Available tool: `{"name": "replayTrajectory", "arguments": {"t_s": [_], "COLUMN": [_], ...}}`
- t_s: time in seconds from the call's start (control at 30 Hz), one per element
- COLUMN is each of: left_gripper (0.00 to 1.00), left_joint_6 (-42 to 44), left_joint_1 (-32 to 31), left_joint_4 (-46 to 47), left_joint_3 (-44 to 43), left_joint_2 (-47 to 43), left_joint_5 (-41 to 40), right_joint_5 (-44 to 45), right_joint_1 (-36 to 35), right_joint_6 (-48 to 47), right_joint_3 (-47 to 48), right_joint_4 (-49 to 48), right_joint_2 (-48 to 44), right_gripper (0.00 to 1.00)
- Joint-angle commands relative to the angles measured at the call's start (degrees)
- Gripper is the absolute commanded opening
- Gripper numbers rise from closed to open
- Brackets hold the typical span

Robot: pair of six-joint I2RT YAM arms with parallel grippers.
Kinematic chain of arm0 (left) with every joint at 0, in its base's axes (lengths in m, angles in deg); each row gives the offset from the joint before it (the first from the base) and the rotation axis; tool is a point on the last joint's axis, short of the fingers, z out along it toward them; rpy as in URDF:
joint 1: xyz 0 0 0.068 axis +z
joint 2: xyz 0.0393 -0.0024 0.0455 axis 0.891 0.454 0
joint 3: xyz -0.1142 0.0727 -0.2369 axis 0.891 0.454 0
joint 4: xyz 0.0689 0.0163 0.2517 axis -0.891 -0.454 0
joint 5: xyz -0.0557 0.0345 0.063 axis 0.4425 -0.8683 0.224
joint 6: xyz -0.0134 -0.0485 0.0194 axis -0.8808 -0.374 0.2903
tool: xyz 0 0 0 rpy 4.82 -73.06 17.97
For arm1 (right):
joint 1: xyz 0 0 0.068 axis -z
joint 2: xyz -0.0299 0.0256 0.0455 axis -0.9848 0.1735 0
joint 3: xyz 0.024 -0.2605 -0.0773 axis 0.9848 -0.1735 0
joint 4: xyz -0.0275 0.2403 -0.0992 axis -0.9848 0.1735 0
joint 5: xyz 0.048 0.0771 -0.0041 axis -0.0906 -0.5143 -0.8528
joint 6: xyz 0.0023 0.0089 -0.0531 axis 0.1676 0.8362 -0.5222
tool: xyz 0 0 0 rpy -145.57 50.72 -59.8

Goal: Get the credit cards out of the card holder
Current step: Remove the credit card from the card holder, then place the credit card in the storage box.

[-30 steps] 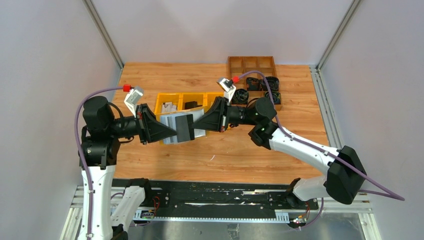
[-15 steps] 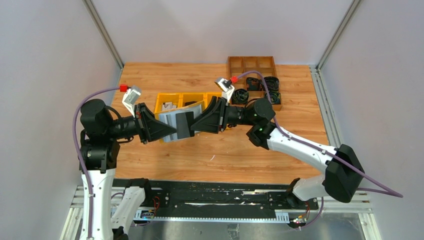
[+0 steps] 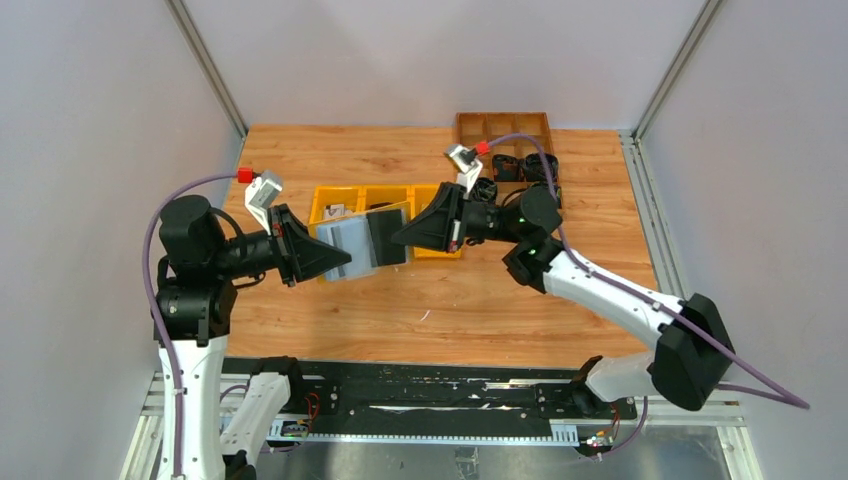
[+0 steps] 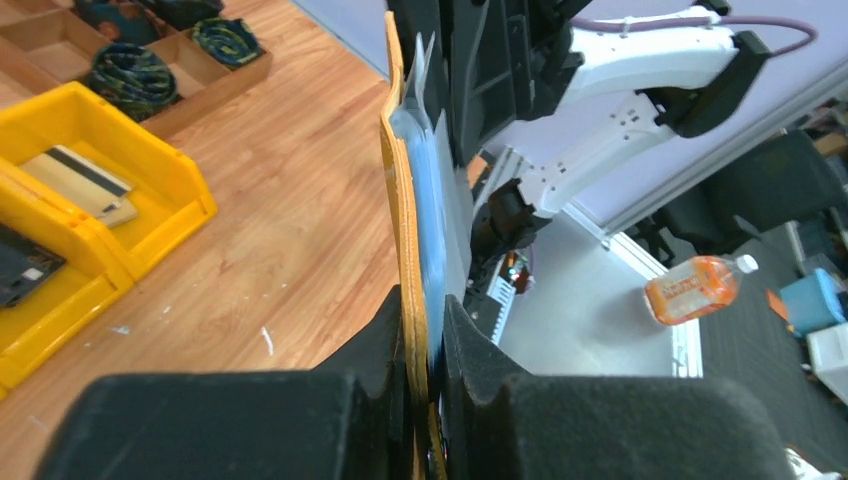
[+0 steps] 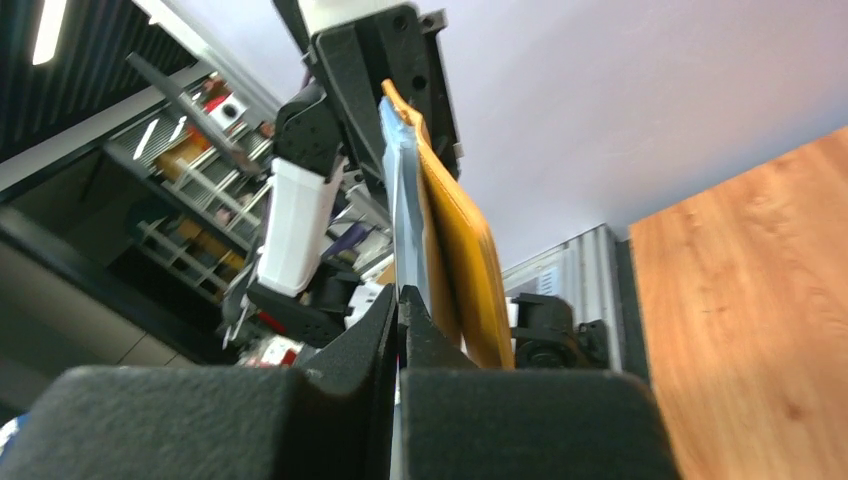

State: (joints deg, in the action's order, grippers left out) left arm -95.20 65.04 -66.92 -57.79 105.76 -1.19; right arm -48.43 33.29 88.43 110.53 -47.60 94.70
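The card holder hangs above the bench, with my left end effector at its left end and my right end effector on a card at its right end. Behind it stands a row of bins, with a divided tray farther back on the right.

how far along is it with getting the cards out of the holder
Done: a couple of cards lie in the yellow bins. In hand: left gripper clamps the card holder, right gripper pinches a dark card partly drawn out. Left: dropping it; whether more remain inside is unclear.
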Motion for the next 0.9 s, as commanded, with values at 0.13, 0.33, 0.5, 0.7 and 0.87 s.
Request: {"name": "replayTrajectory", "arguments": {"t_s": [0.13, 0.33, 0.5, 0.7, 0.87], "left_gripper": [0.00, 0.00, 0.00, 0.00, 0.00], "left_joint_6": [17.7, 24.9, 32.9, 38.1, 42.4], "left_joint_1": [-0.3, -0.3, -0.4, -0.3, -0.3], "left_joint_4": [-15.0, -17.4, -20.8, -22.2, -23.9], "left_joint_3": [-6.0, -6.1, -5.2, -3.1, -0.7], "left_joint_2": [1.4, 0.4, -1.5, -3.7, -4.1], "left_joint_5": [-9.0, -13.7, -16.1, -16.6, -17.3], "right_joint_5": [-0.6, 5.2, 13.7, 24.6, 28.8], "right_joint_1": [11.8, 16.2, 15.4, 11.5, 9.4], "right_joint_6": [-6.1, -14.0, -17.8, -21.9, -22.5], "right_joint_3": [-3.5, -2.8, -1.2, 9.0, 20.7], "right_joint_4": [13.0, 27.8, 33.7, 39.9, 43.4], "right_joint_2": [-9.5, -10.4, -3.7, 11.7, 25.6], "right_gripper": [0.00, 0.00, 0.00, 0.00, 0.00]}}
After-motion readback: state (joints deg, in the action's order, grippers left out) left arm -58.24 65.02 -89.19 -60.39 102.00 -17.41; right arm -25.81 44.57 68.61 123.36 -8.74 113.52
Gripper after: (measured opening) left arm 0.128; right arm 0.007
